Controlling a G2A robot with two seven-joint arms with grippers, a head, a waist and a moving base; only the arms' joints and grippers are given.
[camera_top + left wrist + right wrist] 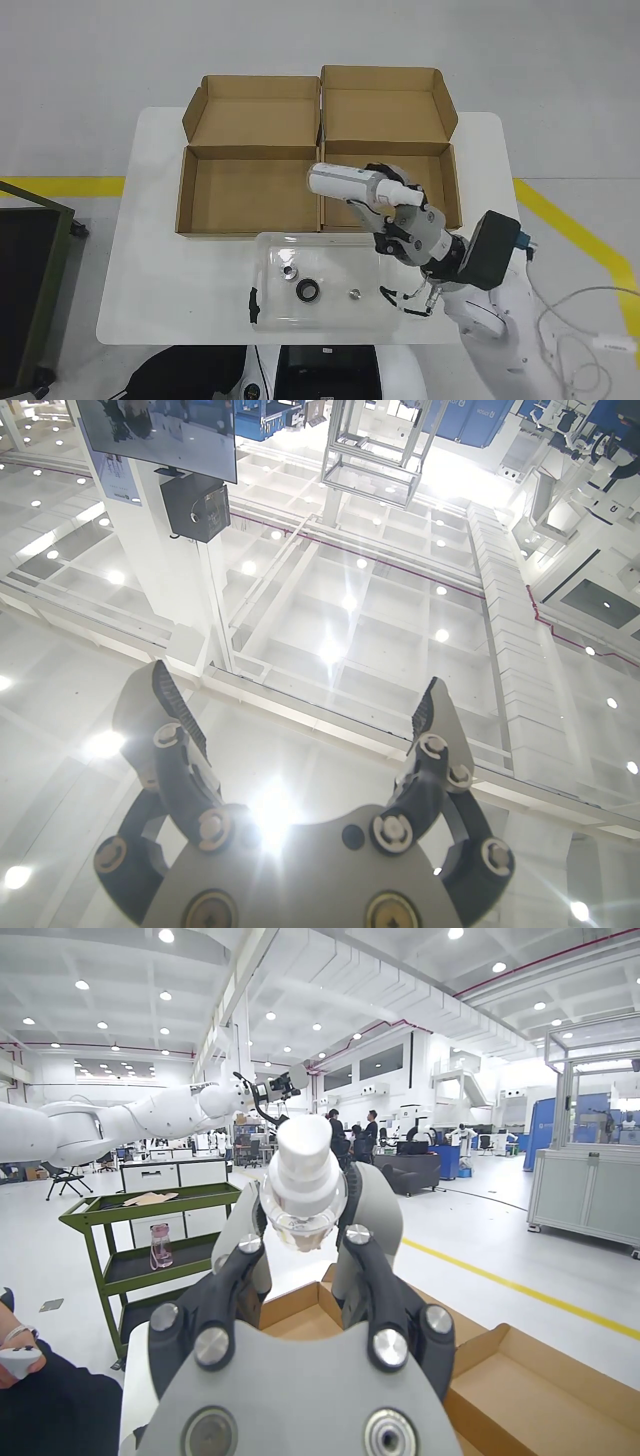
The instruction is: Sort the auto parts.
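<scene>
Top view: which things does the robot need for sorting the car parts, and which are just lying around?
For the job: white cylinder part, held by the right gripper; cardboard boxes; clear tray with a black ring and a small metal piece.

Just lying about: green cart beside the table; yellow floor line.

Boxes (250, 195) look matt cardboard, tray (330, 255) glossy plastic.
</scene>
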